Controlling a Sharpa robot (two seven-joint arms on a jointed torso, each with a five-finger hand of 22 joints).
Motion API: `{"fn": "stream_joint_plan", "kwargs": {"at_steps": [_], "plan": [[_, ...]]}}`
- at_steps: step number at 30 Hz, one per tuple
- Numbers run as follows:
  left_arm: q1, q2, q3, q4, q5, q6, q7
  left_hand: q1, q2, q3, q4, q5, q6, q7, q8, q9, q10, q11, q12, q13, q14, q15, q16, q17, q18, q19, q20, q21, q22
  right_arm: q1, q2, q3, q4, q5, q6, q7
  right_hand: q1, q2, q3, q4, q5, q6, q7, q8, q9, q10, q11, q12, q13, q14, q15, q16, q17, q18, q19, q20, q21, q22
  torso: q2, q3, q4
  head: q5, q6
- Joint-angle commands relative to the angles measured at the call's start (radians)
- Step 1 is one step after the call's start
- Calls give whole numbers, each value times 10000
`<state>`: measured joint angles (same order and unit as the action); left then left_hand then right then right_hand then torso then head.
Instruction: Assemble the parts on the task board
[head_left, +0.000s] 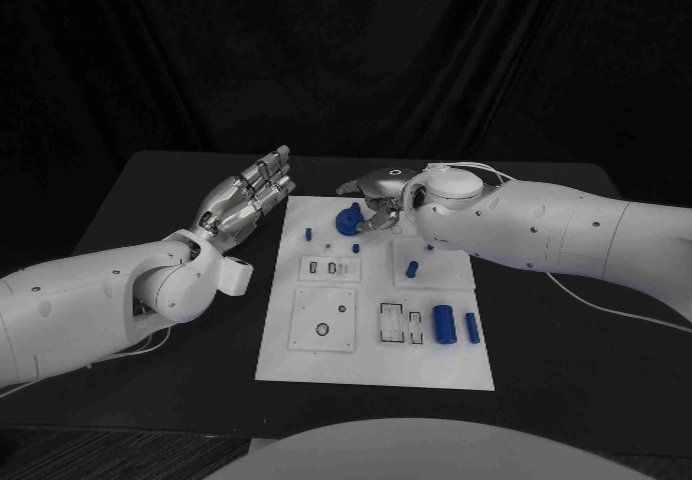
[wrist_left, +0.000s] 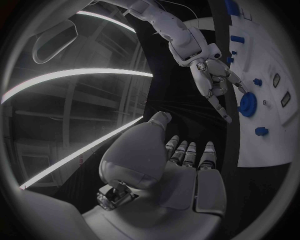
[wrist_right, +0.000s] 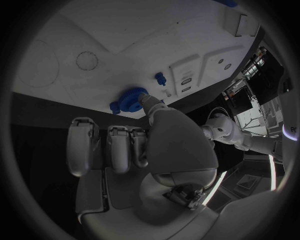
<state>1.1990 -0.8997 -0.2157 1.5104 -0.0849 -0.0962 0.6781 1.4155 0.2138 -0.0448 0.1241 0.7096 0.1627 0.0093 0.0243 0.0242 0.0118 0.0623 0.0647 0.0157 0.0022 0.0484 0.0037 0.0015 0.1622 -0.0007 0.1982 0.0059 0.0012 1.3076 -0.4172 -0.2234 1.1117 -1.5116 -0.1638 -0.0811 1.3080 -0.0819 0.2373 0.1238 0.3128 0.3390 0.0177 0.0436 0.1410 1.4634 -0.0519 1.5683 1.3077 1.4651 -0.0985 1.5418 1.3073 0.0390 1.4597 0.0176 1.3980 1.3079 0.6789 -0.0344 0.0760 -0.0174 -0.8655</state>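
Observation:
The white task board (head_left: 372, 345) lies mid-table. A blue round toothed part (head_left: 349, 220) sits near its far edge. My right hand (head_left: 381, 192) hovers over that edge, one fingertip touching the round part (wrist_right: 130, 99), nothing gripped; the left wrist view shows the same contact between the right hand (wrist_left: 215, 82) and the part (wrist_left: 248, 104). My left hand (head_left: 248, 195) is off the board's far left corner, fingers straight and apart, holding nothing. Small blue pegs (head_left: 307, 234) (head_left: 413, 268) stand on the board, and two blue cylinders (head_left: 444, 325) lie near its right edge.
The board has rectangular recesses (head_left: 326, 268) and a round hole (head_left: 323, 329) on its left half, and slotted recesses (head_left: 392, 322) in the middle. Black table (head_left: 562, 380) surrounds it. My right forearm (head_left: 548, 235) crosses above the board's far right corner.

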Motion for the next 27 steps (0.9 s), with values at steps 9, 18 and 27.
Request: {"fn": "stream_joint_plan", "kwargs": {"at_steps": [9, 18, 27], "plan": [[3, 6, 9, -17, -1, 138, 333, -79, 22, 61, 12, -47, 14, 52, 31, 14, 16, 71, -5, -11, -22, 83, -37, -15, 168, 7, 47, -59, -12, -22, -195, 3, 94, -15, -242, 118, -97, 172, -53, 4, 16, 493, -52, 64, 72, 1070, -96, 22, 2627, 905, -97, -84, 2211, 105, -51, -89, -125, 1785, 5, -3, 6, -29, -12], [1, 46, 9, -53, -1, 167, 336, -83, 25, 68, 8, -48, 11, 60, 30, 13, 16, 76, -6, -12, -22, 86, -37, -15, 169, 7, 51, -59, -12, -27, -204, 2, 118, -15, 137, 68, -127, 246, -80, 15, 13, 1379, -77, 226, 230, 1074, -123, 25, 2631, 903, -121, -86, 2212, 106, -57, -113, -156, 1794, -9, -16, -14, -10, -33], [1, 29, 9, -53, -1, 161, 328, -83, 30, 74, 7, -49, 16, 65, 31, 13, 16, 80, -2, -11, -22, 88, -37, -15, 169, 7, 53, -59, -12, -43, -240, 1, 123, -15, 285, 19, -169, 391, -65, 38, 117, 3427, -6, 619, 587, 1074, -80, 25, 2631, 914, -95, -62, 2242, 97, -31, -100, -158, 1831, 7, 0, 4, -36, -18]]}}
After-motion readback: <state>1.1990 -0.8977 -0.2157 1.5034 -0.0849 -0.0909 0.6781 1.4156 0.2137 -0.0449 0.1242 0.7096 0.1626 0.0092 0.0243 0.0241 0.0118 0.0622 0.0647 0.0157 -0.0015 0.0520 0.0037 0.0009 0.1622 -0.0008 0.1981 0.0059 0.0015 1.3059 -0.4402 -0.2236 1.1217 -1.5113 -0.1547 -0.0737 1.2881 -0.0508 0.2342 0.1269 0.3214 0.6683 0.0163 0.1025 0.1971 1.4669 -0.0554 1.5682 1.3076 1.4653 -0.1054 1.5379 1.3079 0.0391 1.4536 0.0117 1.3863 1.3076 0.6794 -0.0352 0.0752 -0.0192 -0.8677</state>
